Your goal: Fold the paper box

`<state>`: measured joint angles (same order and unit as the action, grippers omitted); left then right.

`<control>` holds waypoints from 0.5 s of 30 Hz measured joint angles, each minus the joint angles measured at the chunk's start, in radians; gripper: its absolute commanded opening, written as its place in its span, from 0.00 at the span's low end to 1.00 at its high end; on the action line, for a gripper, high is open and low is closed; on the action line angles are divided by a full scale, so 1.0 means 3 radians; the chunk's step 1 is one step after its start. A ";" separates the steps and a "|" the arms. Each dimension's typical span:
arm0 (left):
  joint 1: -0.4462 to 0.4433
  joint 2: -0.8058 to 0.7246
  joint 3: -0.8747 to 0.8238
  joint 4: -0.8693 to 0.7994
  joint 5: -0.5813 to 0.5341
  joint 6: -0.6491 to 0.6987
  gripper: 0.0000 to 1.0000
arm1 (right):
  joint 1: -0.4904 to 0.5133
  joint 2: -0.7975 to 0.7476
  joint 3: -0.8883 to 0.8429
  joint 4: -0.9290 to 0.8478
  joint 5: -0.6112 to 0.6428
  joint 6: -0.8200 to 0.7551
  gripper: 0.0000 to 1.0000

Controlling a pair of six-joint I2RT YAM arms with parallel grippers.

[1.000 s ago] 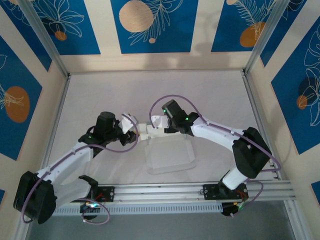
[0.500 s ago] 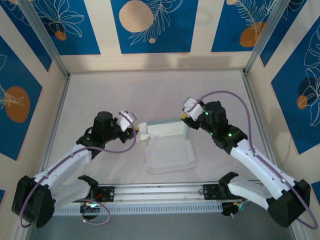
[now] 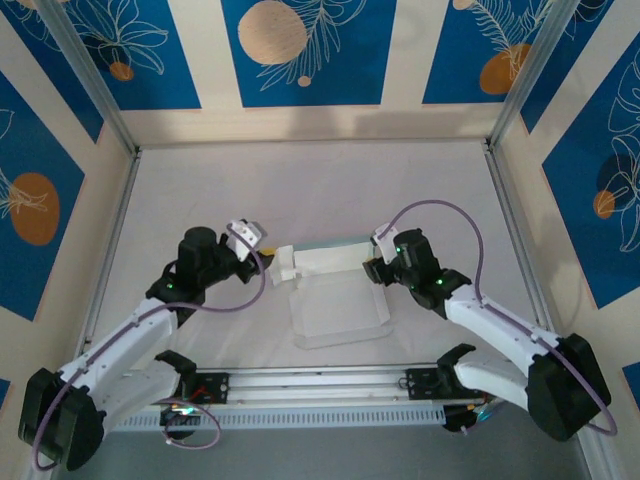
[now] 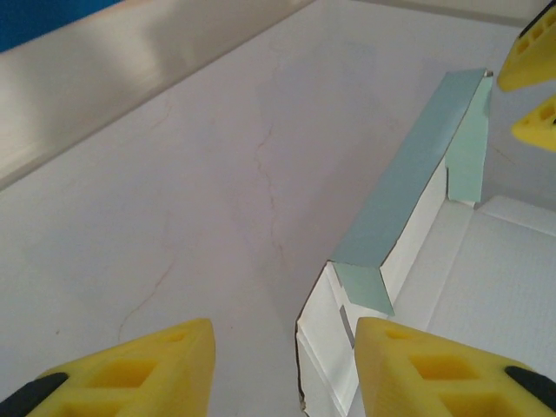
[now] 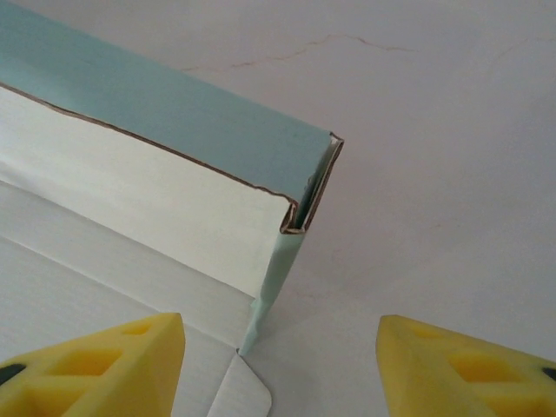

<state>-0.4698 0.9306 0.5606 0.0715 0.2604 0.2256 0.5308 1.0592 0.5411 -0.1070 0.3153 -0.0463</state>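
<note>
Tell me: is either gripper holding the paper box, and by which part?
Nothing is held. Both jaws are open: the left gripper hovers above and to the left of the left end of the raised wall of the paper box, the right gripper straddles its right corner.

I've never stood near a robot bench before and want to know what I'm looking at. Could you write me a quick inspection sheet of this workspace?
Surface: matt white tabletop, faint hairline marks.
Job's things: thin card paper box, white inside, mint-green outside; its far wall stands up, the rest lies flat.
Clutter: nothing seen.
End effectors: left end effector open, near the wall's left end; right end effector open, astride the wall's right corner; neither grips it.
Cables: thin purple cable arches over the right arm; a like one runs along the left arm.
Surroundings: cream walls with blue leaf-and-circle panels; aluminium rail at the near edge.
</note>
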 measured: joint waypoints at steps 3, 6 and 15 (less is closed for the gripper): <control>0.0000 -0.0038 -0.0014 0.0037 -0.0024 -0.0036 0.47 | -0.0001 0.0209 0.0029 0.0058 0.0020 0.0011 0.61; 0.0000 -0.0045 -0.0015 0.0056 -0.0038 -0.0057 0.47 | -0.0001 0.0440 0.0155 0.0055 0.0041 0.0013 0.58; 0.0000 -0.0095 -0.0053 0.0078 -0.0128 -0.0120 0.48 | 0.0032 0.0781 0.0403 0.0052 0.0117 -0.0001 0.23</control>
<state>-0.4698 0.9020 0.5446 0.0948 0.2218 0.1898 0.5404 1.2934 0.6621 -0.0914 0.3504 -0.0467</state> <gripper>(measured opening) 0.471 0.287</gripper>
